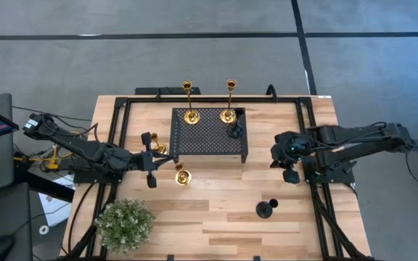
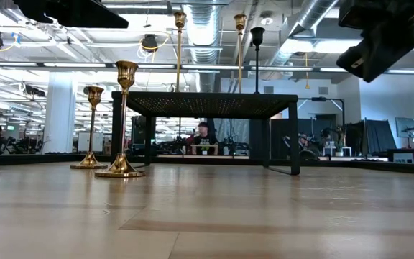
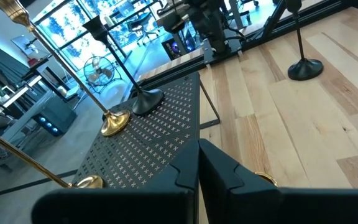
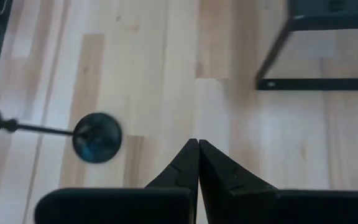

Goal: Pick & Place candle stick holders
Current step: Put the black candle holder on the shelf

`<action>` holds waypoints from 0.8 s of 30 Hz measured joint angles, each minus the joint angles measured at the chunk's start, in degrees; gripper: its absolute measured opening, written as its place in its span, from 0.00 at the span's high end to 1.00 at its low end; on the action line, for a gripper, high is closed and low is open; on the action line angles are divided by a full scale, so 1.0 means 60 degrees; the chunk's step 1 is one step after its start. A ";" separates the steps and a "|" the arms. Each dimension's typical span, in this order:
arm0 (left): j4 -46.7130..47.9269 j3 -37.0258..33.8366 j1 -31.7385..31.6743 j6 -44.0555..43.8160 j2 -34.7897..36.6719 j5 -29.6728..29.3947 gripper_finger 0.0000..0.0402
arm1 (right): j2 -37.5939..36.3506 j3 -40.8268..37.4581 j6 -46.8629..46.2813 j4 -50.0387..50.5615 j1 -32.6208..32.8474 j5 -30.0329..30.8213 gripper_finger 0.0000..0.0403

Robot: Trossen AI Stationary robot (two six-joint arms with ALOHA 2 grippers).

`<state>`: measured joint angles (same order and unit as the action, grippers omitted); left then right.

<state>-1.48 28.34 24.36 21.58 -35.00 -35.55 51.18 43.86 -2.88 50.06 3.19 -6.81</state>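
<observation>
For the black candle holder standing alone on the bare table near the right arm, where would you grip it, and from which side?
Grip the black candle holder on its thin upright stem, above the round base, likely with the right hand coming in from the side. The stem is slim enough for the fingers to close around, whereas the flat base lies too low on the table to pinch. It stands upright, with open table around it.
</observation>
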 joint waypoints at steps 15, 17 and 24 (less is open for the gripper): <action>-0.0009 0.0000 0.0001 0.0000 0.0001 0.0000 0.98 | 0.0748 0.0000 -0.0105 0.0004 0.2576 0.0131 1.00; -0.0012 0.0000 0.0000 0.0002 0.0004 0.0000 0.98 | 0.0872 0.0000 -0.0105 0.0001 0.2782 0.0130 1.00; -0.0011 0.0000 0.0002 0.0060 0.0004 0.0000 0.98 | 0.1362 0.0000 -0.0331 -0.0003 0.3328 0.0113 1.00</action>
<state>-1.54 28.34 24.37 21.94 -34.98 -35.55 59.35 43.86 -4.87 50.04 23.15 -6.13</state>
